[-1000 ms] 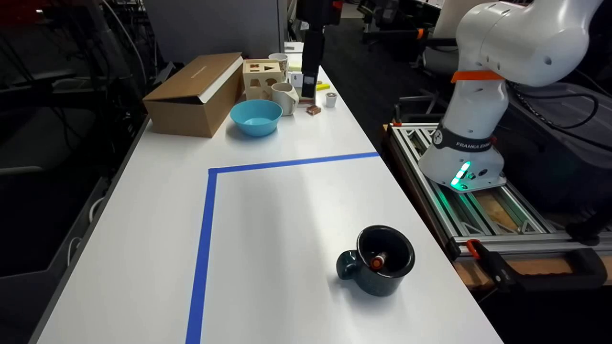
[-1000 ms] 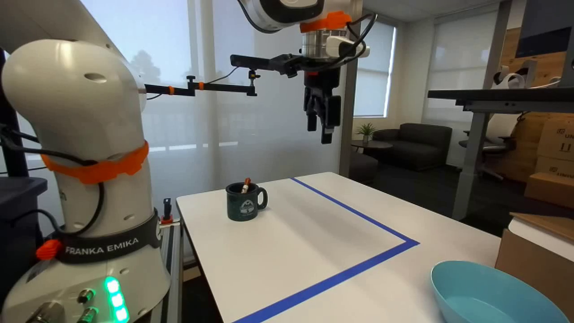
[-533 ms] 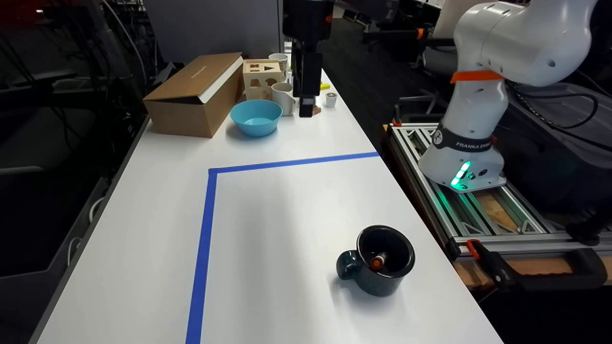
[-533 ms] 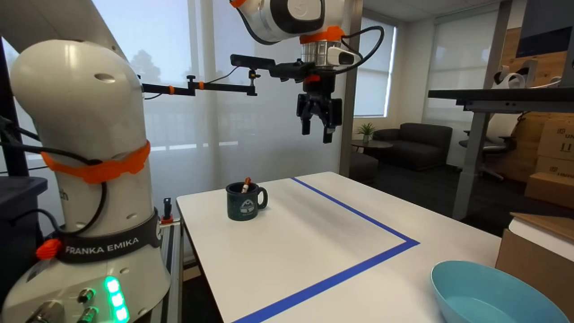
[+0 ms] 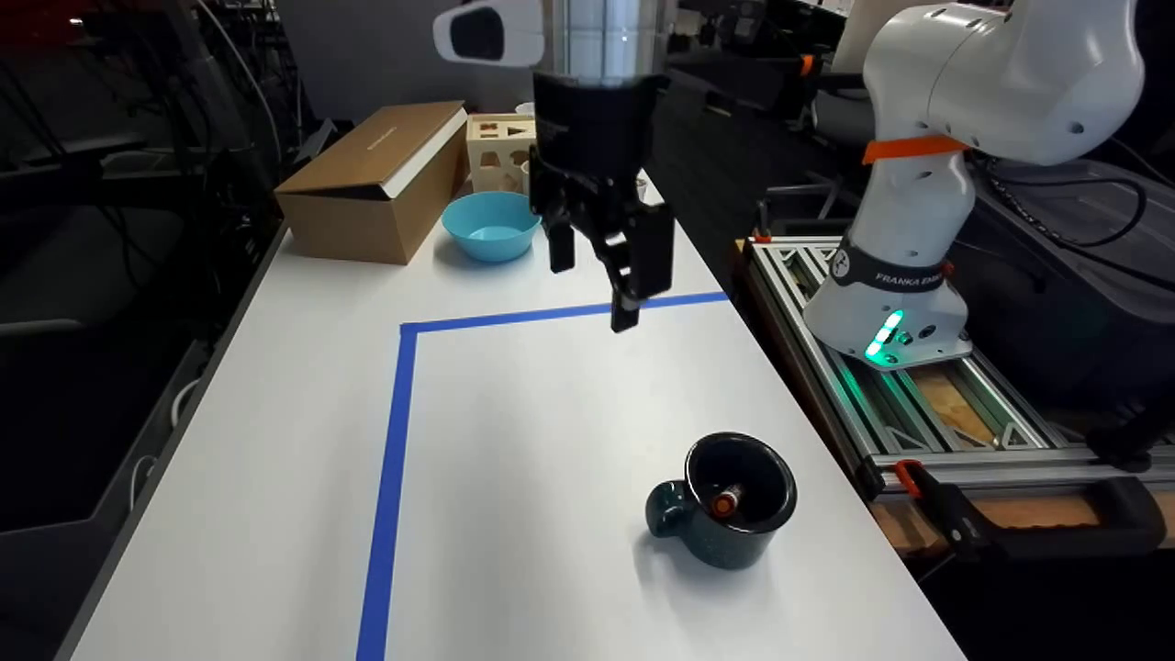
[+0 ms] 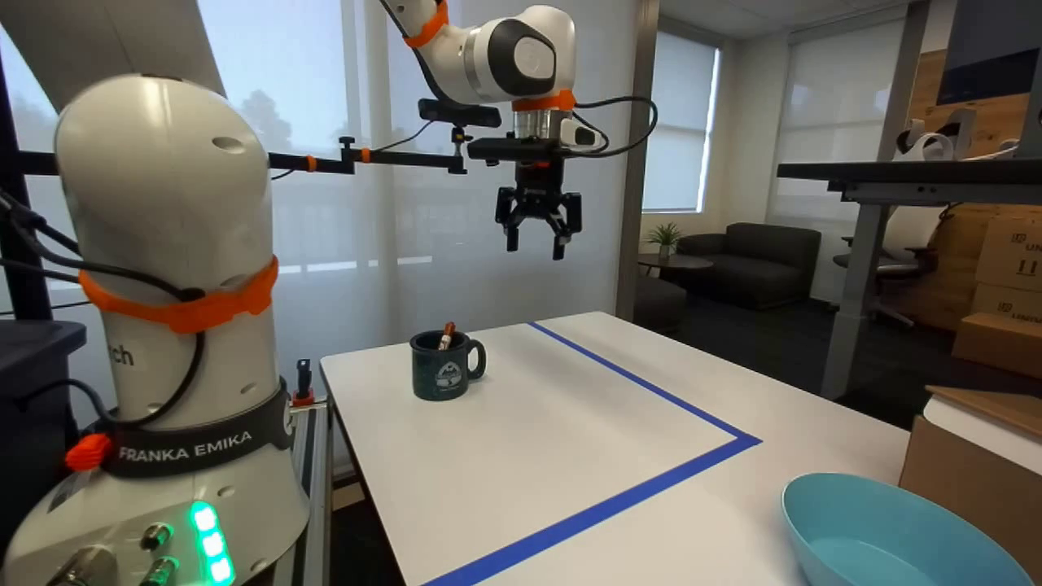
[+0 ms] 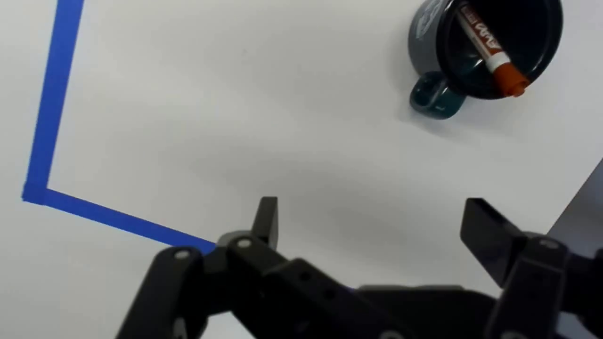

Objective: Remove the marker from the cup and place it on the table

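Note:
The marker [image 5: 726,502] leans inside the dark cup [image 5: 728,548], its orange-red cap at the rim; both also show in an exterior view, the marker [image 6: 446,337] sticking up from the cup [image 6: 430,371]. In the wrist view the marker [image 7: 485,44] lies slanted across the mouth of the cup [image 7: 420,52] at top right. The cup stands upright on the white table [image 5: 514,431], inside the blue tape. My gripper [image 5: 594,285] is open and empty, high above the table and apart from the cup, and shows in an exterior view [image 6: 536,247] and the wrist view [image 7: 372,212].
A light-blue bowl [image 5: 492,227], a cardboard box [image 5: 367,188] and a wooden shape block [image 5: 501,151] stand at the table's far end. Blue tape [image 6: 635,491] marks an outline on the table. The arm's base [image 5: 890,312] stands beside the table edge.
My gripper has moved over the table toward the cup's side and turned, so both spread fingers show in both exterior views. The cup and marker have not moved.

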`<state>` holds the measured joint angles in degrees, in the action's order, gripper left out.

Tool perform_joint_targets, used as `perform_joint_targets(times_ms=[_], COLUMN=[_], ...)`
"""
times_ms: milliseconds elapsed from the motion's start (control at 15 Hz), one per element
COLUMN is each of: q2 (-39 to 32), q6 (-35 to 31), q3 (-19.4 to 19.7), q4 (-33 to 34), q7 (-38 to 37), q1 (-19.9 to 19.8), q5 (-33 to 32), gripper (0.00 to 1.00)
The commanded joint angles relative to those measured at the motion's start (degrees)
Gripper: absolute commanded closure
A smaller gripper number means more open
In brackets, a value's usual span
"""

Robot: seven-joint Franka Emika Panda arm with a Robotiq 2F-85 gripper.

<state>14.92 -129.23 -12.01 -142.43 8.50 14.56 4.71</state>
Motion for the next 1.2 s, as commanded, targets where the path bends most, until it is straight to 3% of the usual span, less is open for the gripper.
perform_joint_targets(times_ms=[0, 467, 1133], q2=[-2.25, -7.23, -14.55], q6=[0.9, 2.18, 2.98], q3=[-3.01, -7.27, -8.34], q4=[0.69, 1.83, 5.77], q7=[0.12, -2.11, -1.45], q1=[2.82, 5.32, 5.93], q5=[-1.27, -2.85, -2.78], gripper=[0.0, 0.0, 0.0])
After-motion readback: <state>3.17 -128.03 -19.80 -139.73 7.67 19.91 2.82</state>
